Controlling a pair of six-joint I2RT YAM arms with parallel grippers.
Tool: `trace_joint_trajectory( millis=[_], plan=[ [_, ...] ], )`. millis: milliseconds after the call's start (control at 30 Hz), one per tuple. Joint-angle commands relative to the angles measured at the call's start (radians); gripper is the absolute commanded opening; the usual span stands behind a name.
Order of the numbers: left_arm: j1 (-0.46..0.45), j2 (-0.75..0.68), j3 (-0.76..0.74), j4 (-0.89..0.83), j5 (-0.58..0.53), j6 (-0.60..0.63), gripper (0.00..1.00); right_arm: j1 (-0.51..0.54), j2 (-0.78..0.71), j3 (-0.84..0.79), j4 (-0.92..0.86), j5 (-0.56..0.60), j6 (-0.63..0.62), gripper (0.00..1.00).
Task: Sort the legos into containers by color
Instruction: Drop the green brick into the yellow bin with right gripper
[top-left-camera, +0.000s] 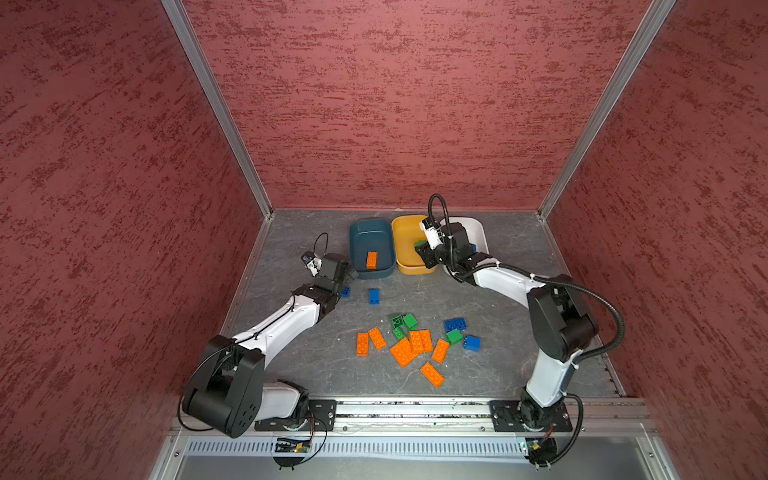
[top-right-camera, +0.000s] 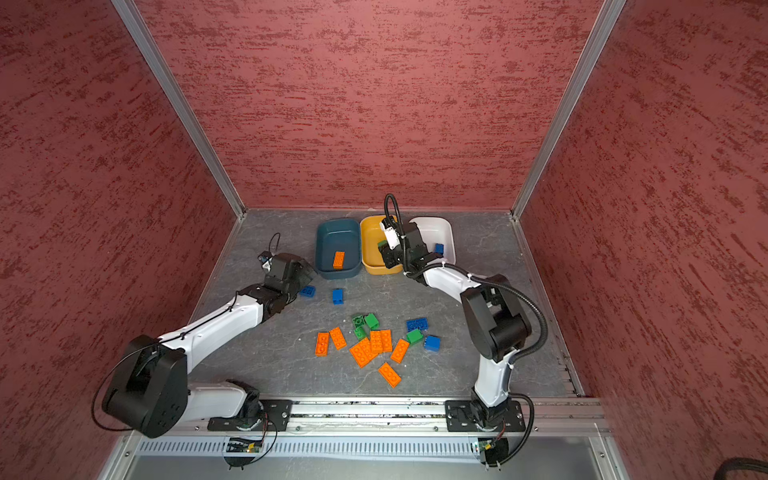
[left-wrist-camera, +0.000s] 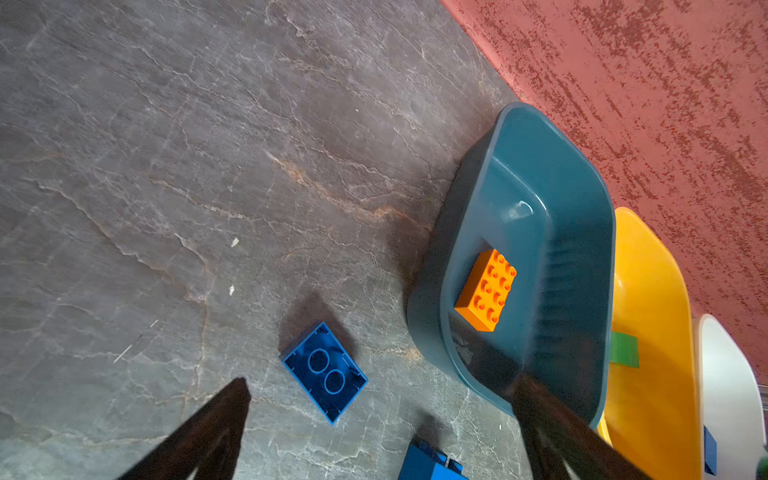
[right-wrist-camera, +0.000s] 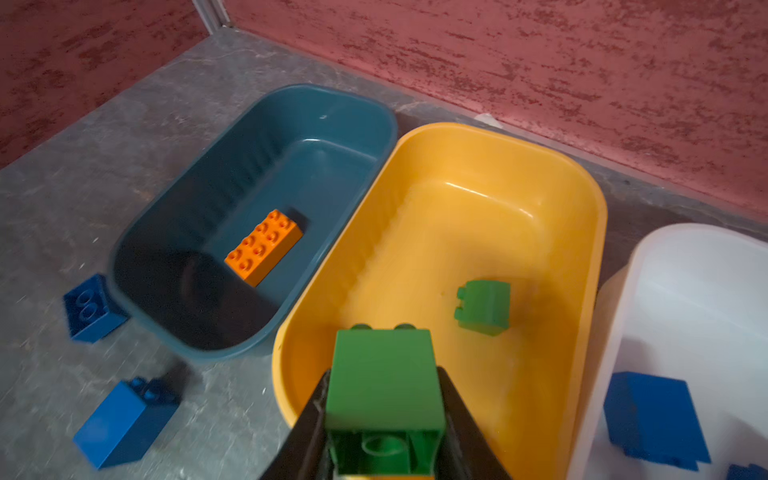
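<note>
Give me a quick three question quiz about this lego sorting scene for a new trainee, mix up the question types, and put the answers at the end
1. True or false: the right tool is shut on a green block above the yellow tub.
2. What lies in the teal tub? A: one orange brick. B: one blue block. C: nothing.
3. Fill in: the jaws of the left tool stand ____.

Key: 1 true. 2 A. 3 open.
</note>
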Motion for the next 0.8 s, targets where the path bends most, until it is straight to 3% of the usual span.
trace_joint_trajectory(
  millis=[0,133,367,500,633,733,767],
  plan=[
    [-0.001,-0.041,-0.020,0.002,-0.021,-0.023,0.99,-0.010,0.070,0.106,-0.122,0.115,0.056,0.28],
    [-0.006,-0.058,-0.032,-0.006,-0.012,-0.034,0.99,-0.009,0.153,0.231,-0.210,0.151,0.076,0.35],
    [-0.016,-0.060,-0.015,-0.038,-0.004,-0.027,0.99,-0.006,0.199,0.313,-0.264,0.127,0.111,0.60],
    [-0.022,-0.060,-0.014,-0.045,-0.006,-0.030,0.99,0.010,0.150,0.260,-0.237,0.048,0.082,0.73],
    [-0.027,-0.057,-0.010,-0.056,-0.006,-0.034,0.99,0.051,0.052,0.098,-0.138,-0.073,0.011,0.81],
    [-0.029,-0.051,-0.008,-0.068,-0.004,-0.034,0.99,0.095,-0.008,0.007,-0.101,-0.056,0.002,0.89],
    [-0.029,-0.049,-0.005,-0.075,-0.005,-0.034,0.99,0.116,-0.022,-0.010,-0.101,-0.030,0.016,0.98]
  ],
)
